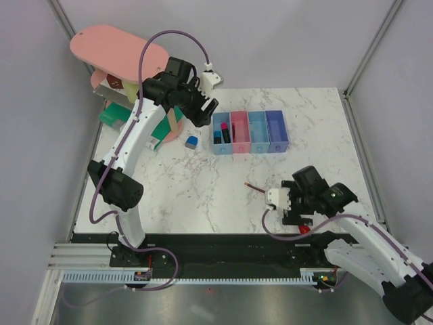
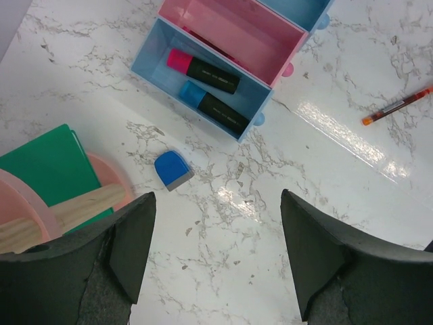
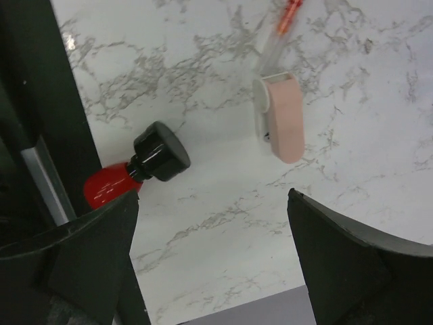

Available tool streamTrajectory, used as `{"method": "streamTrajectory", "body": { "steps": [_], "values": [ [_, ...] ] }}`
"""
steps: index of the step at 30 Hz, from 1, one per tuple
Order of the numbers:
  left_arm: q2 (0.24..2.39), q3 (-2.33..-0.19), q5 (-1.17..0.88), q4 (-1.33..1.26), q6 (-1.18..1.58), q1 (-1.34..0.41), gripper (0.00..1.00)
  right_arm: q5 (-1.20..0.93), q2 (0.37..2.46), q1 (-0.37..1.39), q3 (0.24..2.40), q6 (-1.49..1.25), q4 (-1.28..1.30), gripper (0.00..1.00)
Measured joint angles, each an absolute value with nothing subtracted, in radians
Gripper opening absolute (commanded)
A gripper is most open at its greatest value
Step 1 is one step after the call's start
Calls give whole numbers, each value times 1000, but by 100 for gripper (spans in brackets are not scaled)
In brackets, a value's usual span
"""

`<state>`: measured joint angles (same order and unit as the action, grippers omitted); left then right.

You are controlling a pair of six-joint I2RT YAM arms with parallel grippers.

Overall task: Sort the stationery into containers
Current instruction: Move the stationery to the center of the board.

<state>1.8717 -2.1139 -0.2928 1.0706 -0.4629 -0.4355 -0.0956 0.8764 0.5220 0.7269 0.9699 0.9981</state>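
Stationery mostly loose on the surface (image 1: 203, 196), two markers binned, both tools spread wide and holding nothing.
Nearest us, the right tool (image 3: 213, 244) hangs open over the near edge. The knob (image 3: 159, 152) lies right by the dark strip there, the stapler (image 3: 281, 118) is a bit further out, and the pen (image 3: 287, 13) runs off from its far end. Further back, the block (image 2: 172, 169) sits on the surface just left of the bins (image 1: 249, 132). The leftmost blue bin (image 2: 145, 44) has a pink marker (image 2: 203, 68) and a blue marker (image 2: 213, 108) lying side by side. The left tool (image 2: 216, 250) hovers open above the surface near the block.
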Motion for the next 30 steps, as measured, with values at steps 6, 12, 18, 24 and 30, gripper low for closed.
{"method": "streamTrajectory", "body": {
  "steps": [6,12,18,24,30],
  "values": [
    [1871,-2113,-292,1093,-467,-459,81,-171,799,522,680,1170,1100,98],
    [1871,-2113,-292,1118,-467,-477,81,-195,905,525,684,1264,1126,98],
    [1871,-2104,-293,1124,-467,-478,80,-176,877,525,593,1333,1086,98],
    [1871,-2094,-294,1128,-467,-478,80,-147,850,525,511,1351,968,96],
    [1871,-2094,-298,1128,-466,-479,80,-115,863,525,471,1347,839,91]
  ]
}}
